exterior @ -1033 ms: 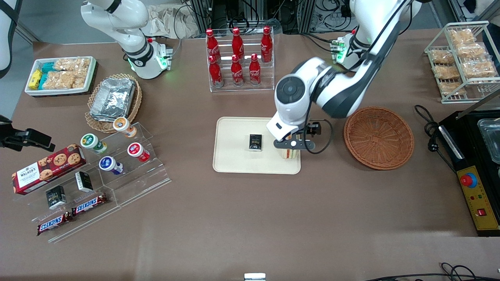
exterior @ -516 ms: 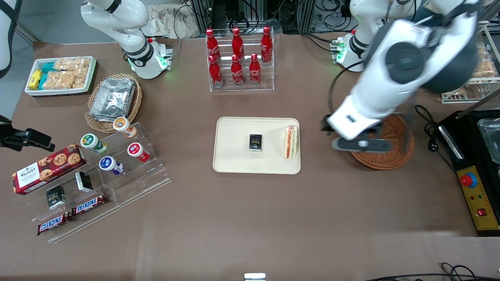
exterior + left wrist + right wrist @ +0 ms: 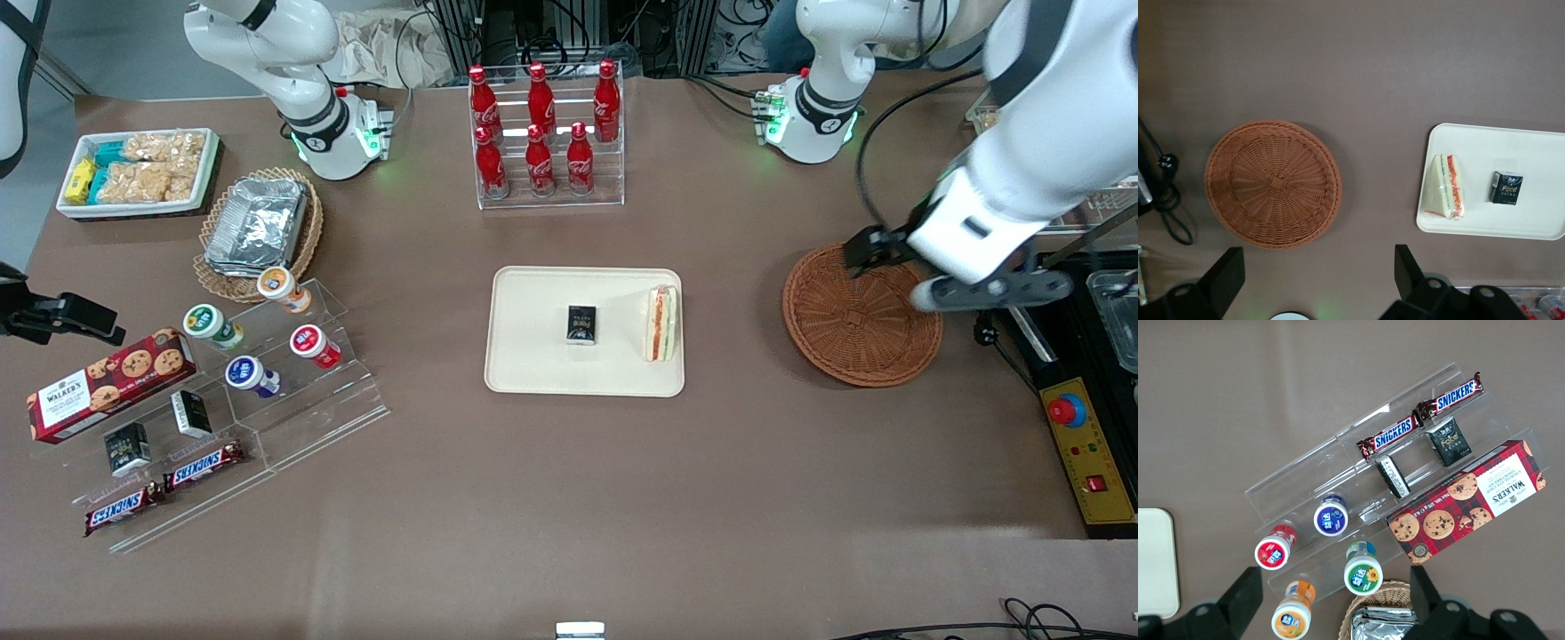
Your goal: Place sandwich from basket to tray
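Note:
The sandwich point(image 3: 661, 324) point(image 3: 1445, 187) lies on its side on the cream tray point(image 3: 533, 369) point(image 3: 1538, 143), at the tray's edge nearest the basket. The reddish-brown wicker basket point(image 3: 861, 316) point(image 3: 1271, 183) holds nothing. My gripper point(image 3: 991, 289) point(image 3: 1317, 263) hangs high above the basket's rim on the working arm's side, well apart from the sandwich. It is open, its two black fingers point(image 3: 1228, 270) spread wide with only table showing between them.
A small black packet point(image 3: 582, 324) point(image 3: 1506, 187) sits mid-tray beside the sandwich. A black control box with a red button point(image 3: 1080, 427) and a cable point(image 3: 978, 293) lie close to the basket. A rack of red bottles point(image 3: 544, 133) stands farther from the front camera than the tray.
The gripper let go of the sandwich on the tray, rose and swung away over the basket toward the working arm's end. The sandwich stays where it was set down.

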Robot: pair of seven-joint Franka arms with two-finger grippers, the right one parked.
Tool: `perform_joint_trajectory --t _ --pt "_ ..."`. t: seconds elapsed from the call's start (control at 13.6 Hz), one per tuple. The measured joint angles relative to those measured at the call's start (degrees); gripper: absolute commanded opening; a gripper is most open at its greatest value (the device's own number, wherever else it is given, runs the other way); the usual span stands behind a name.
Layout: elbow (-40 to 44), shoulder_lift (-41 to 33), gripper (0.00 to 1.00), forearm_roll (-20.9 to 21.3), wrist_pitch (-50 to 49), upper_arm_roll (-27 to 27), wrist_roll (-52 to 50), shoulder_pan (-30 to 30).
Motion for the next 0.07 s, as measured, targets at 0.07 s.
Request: perform_joint_trajectory --t 0.07 --pt "-1.08 -1.23 1.00 -0.29 -0.10 0.58 0.78 0.00"
